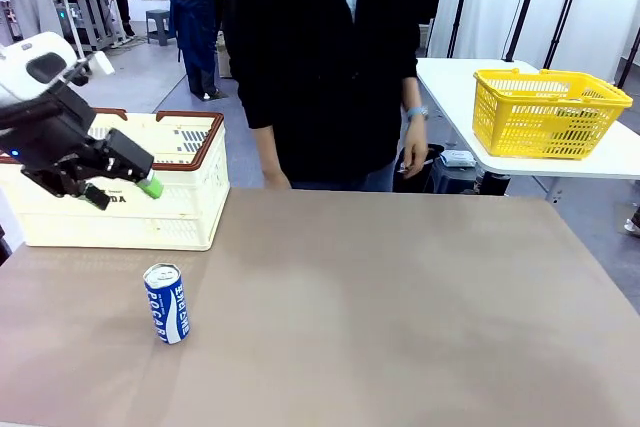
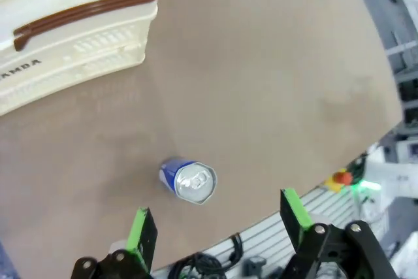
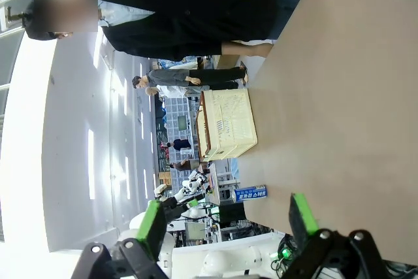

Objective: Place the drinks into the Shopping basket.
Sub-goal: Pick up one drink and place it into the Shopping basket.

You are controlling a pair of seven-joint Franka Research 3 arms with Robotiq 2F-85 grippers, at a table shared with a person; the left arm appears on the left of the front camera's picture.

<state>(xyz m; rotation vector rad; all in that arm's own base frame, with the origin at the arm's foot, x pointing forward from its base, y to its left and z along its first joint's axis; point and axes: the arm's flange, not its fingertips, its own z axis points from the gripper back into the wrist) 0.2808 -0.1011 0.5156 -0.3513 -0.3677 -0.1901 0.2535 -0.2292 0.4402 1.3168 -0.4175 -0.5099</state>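
The blue can (image 1: pixel 166 303) stands upright on the table (image 1: pixel 400 297), near the Shopping basket (image 1: pixel 185 212), off its robot-side wall and apart from it. The left gripper (image 1: pixel 123 192) hovers in front of that same wall, higher than the can, with its jaws wide apart and nothing between them. In the left wrist view the can's silver top sits below, just ahead of the green fingers (image 2: pixel 140 227). The right gripper (image 3: pixel 226 221) also stands spread and empty, well away from the basket.
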